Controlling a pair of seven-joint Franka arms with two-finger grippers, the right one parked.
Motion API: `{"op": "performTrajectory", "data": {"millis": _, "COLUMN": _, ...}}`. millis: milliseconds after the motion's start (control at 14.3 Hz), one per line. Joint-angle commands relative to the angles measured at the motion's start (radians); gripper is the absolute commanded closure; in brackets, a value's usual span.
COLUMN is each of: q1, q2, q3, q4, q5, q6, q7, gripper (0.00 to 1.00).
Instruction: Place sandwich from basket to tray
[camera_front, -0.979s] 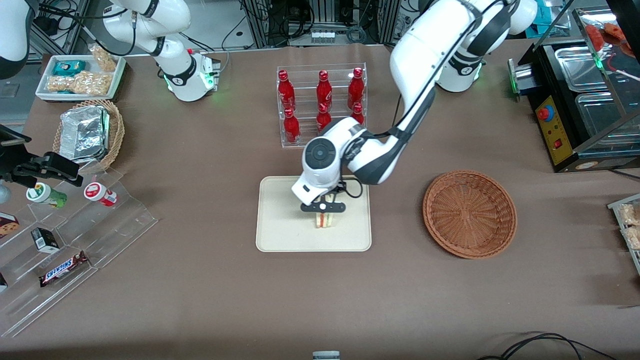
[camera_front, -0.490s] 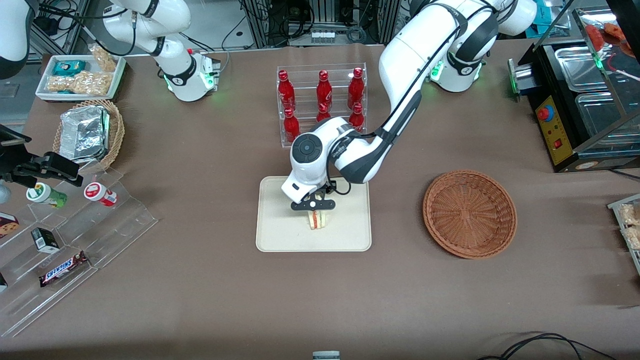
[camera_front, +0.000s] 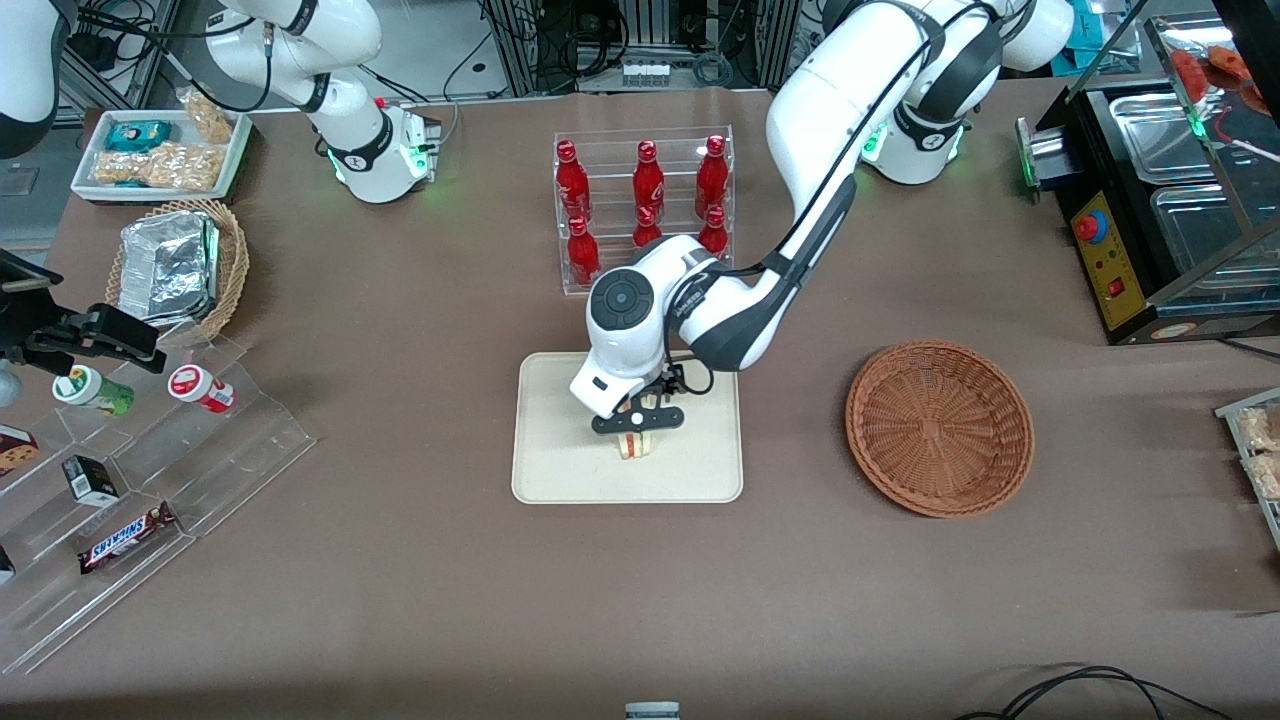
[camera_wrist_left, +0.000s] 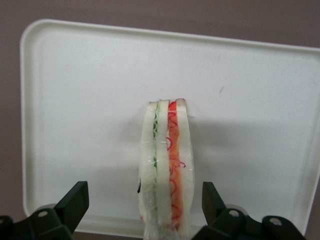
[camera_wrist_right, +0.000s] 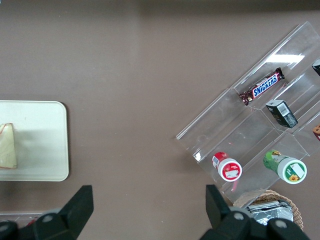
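Two of my fingers (camera_wrist_left: 75, 202) stand apart on either side of the sandwich (camera_wrist_left: 166, 165), which stands on edge on the tray (camera_wrist_left: 75, 100); my gripper (camera_front: 637, 425) hovers just above it. I judge the sandwich light, soft and easily crushed, best held by its bread faces. Farther off sits the basket (camera_front: 939, 428) on the brown counter (camera_front: 400, 580).

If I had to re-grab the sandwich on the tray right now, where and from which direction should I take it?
Take the sandwich across its two flat bread faces, coming straight down from above. It stands on edge on the tray, filling layers facing up, so the faces are exposed on both sides. The gripper is open and already straddles it, one finger beside each face; closing gently there would probably hold it without squashing it.
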Motion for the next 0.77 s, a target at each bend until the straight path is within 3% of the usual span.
{"op": "performTrajectory", "data": {"millis": 0, "q1": 0.030, "q2": -0.097, "q3": 0.004, "q4": -0.013, "q5": -0.003, "q6": -0.087, "q7": -0.016, "gripper": 0.00}}
{"op": "performTrajectory", "data": {"millis": 140, "q1": 0.091, "q2": -0.178, "q3": -0.002, "q4": -0.026, "q5": -0.006, "q6": -0.180, "q7": 0.019, "gripper": 0.00}}
{"op": "performTrajectory", "data": {"millis": 350, "q1": 0.193, "q2": -0.328, "q3": 0.001, "q4": -0.091, "q5": -0.162, "q6": -0.297, "q7": 0.198, "gripper": 0.00}}
{"op": "performTrajectory", "data": {"millis": 699, "q1": 0.406, "q2": -0.531, "q3": 0.003, "q4": -0.131, "q5": -0.169, "q6": -0.632, "q7": 0.393, "gripper": 0.00}}
